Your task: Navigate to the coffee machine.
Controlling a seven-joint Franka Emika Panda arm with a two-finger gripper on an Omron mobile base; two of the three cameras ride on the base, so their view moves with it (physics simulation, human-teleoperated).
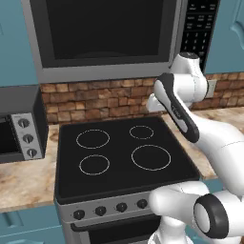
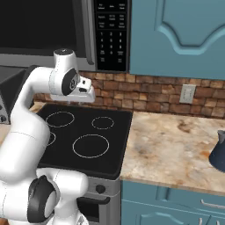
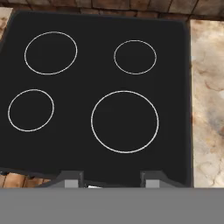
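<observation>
Your end effector (image 3: pixel 112 178) hangs above the black glass four-ring cooktop (image 1: pixel 121 152), looking down at it; its two small dark fingertips (image 3: pixel 72 178) stand well apart with nothing between them, so it is released and empty.

Take the cooktop as your landmark. Directly above it hangs the black-and-steel built-in microwave (image 1: pixel 102 33) against the red-brown brick backsplash (image 1: pixel 100 102). To the cooktop's left, on the marbled beige stone table (image 2: pixel 176 145), sits the wide black-and-silver toaster oven with three knobs (image 1: pixel 21 126); that isn't your target. To the cooktop's right the table runs on, with a white wall outlet (image 2: pixel 188 93) on the brick and a dark blue kettle-like vessel (image 2: pixel 218 151) at the far edge.

The coffee machine is nowhere around the cooktop here, so you cannot judge its look from this spot; its place is unknown and the base has driving yet to do.

As a judgement only: a countertop coffee maker is rigid, fairly light and easily tipped. This task needs no grip on it, so just stop in front of it.
</observation>
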